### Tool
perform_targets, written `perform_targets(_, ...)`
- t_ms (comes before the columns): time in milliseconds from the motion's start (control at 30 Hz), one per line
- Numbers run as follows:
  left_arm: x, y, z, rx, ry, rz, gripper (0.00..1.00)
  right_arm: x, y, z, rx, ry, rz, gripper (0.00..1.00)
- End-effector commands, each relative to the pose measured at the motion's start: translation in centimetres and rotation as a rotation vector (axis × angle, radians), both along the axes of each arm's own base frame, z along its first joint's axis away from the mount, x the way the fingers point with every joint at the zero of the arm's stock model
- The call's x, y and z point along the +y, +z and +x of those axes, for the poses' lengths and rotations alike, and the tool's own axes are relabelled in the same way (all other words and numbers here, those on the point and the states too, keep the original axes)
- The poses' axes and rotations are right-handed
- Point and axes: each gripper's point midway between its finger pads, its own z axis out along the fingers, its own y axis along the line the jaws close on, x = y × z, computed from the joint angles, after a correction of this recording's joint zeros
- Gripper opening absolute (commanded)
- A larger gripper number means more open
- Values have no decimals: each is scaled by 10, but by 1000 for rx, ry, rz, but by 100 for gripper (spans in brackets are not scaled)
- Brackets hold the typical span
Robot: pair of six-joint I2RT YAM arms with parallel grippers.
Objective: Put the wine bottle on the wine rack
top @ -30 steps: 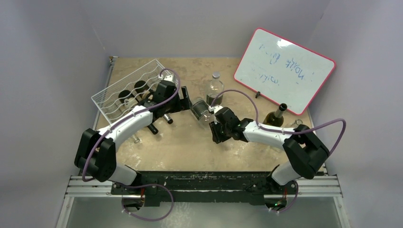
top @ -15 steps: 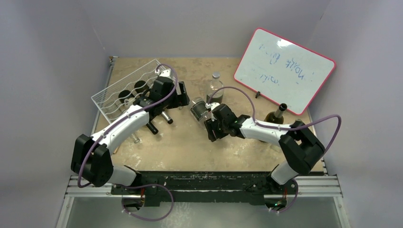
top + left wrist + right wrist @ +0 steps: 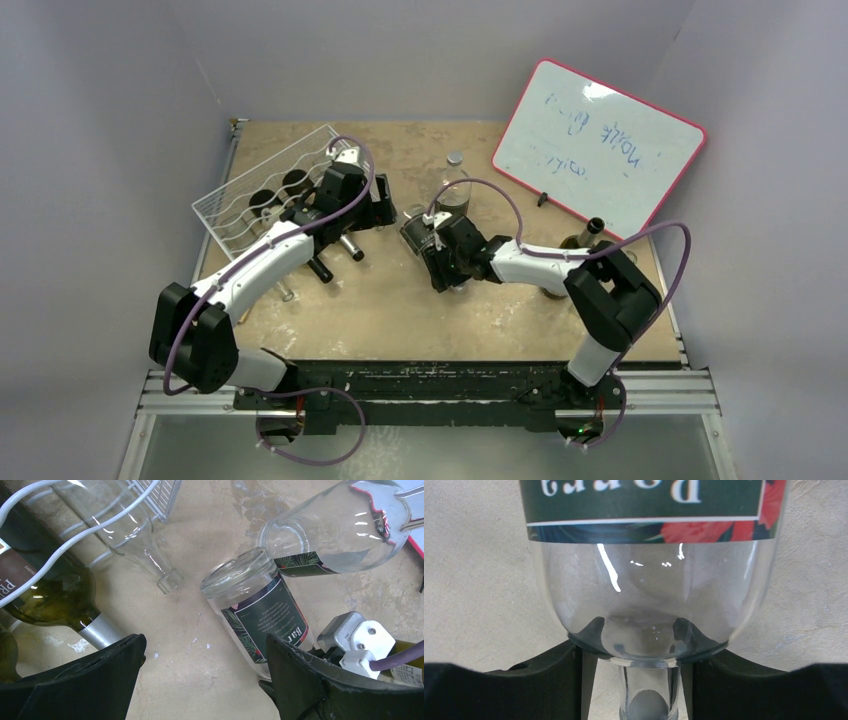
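A clear wine bottle [image 3: 418, 232] with a dark label lies on its side mid-table; the left wrist view shows it [image 3: 260, 615] base-up. My right gripper [image 3: 436, 260] straddles the bottle's neck [image 3: 649, 690], fingertips against the shoulder [image 3: 649, 580]. The jaws stand open, with a gap showing on the left of the neck. My left gripper [image 3: 385, 212] hovers open and empty [image 3: 205, 645] above bare table between the bottle and the white wire wine rack [image 3: 250, 195]. The rack's wires [image 3: 100, 525] hold a green bottle [image 3: 45, 590] and a clear one [image 3: 145, 555].
An upright clear bottle [image 3: 452, 185] stands just behind the lying one. A green bottle [image 3: 580, 240] stands at the right, by the red-framed whiteboard [image 3: 598, 148]. Two dark bottle necks stick out of the rack toward the left arm.
My right gripper has slid left up to the lying bottle, and its jaws have opened around the neck. The left gripper shifted slightly back and has since held still.
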Motion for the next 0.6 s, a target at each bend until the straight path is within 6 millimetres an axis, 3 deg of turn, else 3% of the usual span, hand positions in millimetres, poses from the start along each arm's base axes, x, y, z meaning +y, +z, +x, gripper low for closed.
perform_targets(0, 5, 32, 10, -89, 22, -8, 90, 7, 4, 10, -28, 18, 14, 58)
perform_targets(67, 6, 33, 10, -91, 26, -6, 90, 6, 1, 11, -29, 15, 3, 53)
perform_targets(100, 7, 34, 10, -94, 27, -7, 90, 4, -2, 10, -26, 14, -6, 46)
perform_targets(200, 7, 37, 10, -98, 30, -7, 90, -1, -2, 18, -64, -2, -38, 2)
perform_targets(567, 20, 85, 6, -212, 68, -22, 90, 20, 84, 29, -253, 40, 169, 0)
